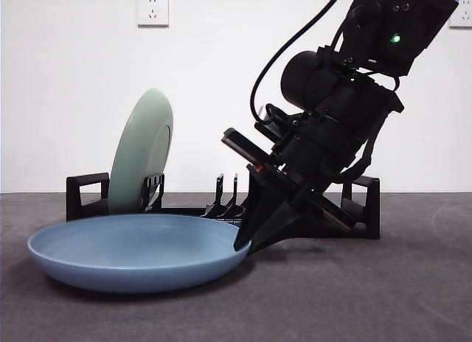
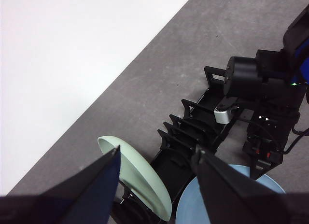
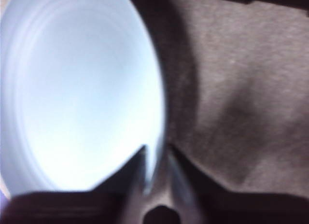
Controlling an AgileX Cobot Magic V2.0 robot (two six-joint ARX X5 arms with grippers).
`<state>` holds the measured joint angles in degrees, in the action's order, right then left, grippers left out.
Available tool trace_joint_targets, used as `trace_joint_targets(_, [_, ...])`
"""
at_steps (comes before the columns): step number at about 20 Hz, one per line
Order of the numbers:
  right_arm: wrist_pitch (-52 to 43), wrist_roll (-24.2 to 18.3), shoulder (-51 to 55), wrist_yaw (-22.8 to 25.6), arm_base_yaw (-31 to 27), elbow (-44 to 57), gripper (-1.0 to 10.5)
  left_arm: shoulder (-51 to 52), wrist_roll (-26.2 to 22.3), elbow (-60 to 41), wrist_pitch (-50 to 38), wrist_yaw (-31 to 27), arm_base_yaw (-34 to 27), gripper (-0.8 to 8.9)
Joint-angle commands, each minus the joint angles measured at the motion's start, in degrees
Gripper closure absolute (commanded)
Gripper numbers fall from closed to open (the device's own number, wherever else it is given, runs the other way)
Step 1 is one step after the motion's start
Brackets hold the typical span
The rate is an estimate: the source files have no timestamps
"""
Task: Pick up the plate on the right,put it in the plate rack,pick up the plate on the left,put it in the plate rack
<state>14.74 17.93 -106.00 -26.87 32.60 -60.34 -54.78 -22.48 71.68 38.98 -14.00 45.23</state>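
A wide blue plate (image 1: 136, 250) lies flat on the grey table in front of the plate rack (image 1: 361, 202). My right gripper (image 1: 243, 242) reaches down at a slant to the plate's right rim. In the right wrist view its jaws (image 3: 155, 159) pinch that rim, one above and one below the blue plate (image 3: 82, 89). A pale green plate (image 1: 144, 147) stands upright in the rack's left end. My left gripper (image 2: 157, 151) hangs open high above the rack (image 2: 193, 132), looking down on the green plate (image 2: 140, 171) and the blue plate (image 2: 265, 183).
A white wall with an outlet (image 1: 152, 9) rises just behind the rack. The right arm's dark body (image 2: 260, 89) leans over the rack's right half. Several upright prongs (image 1: 227, 198) stand free in the rack's middle.
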Motion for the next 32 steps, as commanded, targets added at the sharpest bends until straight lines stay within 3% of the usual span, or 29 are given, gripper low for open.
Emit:
trace_joint_targets(1, [0.7, 1.2, -0.7, 0.2, 0.2, -0.1, 9.6, -0.3, -0.3, 0.0, 0.3, 0.3, 0.2, 5.54])
trace_joint_targets(6, [8.6, 1.5, 5.6, 4.9, 0.1, -0.1, 9.6, -3.1, -0.2, 0.0, 5.6, 1.9, 2.5, 5.54])
trace_joint_targets(12, [17.0, -0.1, 19.6, 10.8, -1.8, -0.1, 9.6, -10.2, -0.2, 0.0, 12.2, 3.6, 14.4, 5.54])
trace_joint_targets(16, [20.2, -0.1, 25.9, 10.7, -5.4, -0.1, 9.6, -16.8, -0.2, 0.0, 12.0, 2.8, 22.6, 5.62])
trace_joint_targets(19, [23.3, -1.0, 28.7, 10.4, -7.4, -0.1, 9.6, -22.4, -0.1, 0.0, 12.0, -2.6, 26.3, 5.62])
trace_joint_targets(25, [27.4, -2.4, 32.2, 10.0, -7.9, -0.1, 9.6, -30.9, -0.1, 0.0, 8.6, -4.0, 26.7, 5.63])
trace_joint_targets(32, [27.9, -2.8, 35.3, 4.3, -9.1, -0.1, 9.6, -33.2, -0.3, 0.0, 5.6, -3.9, 26.1, 5.67])
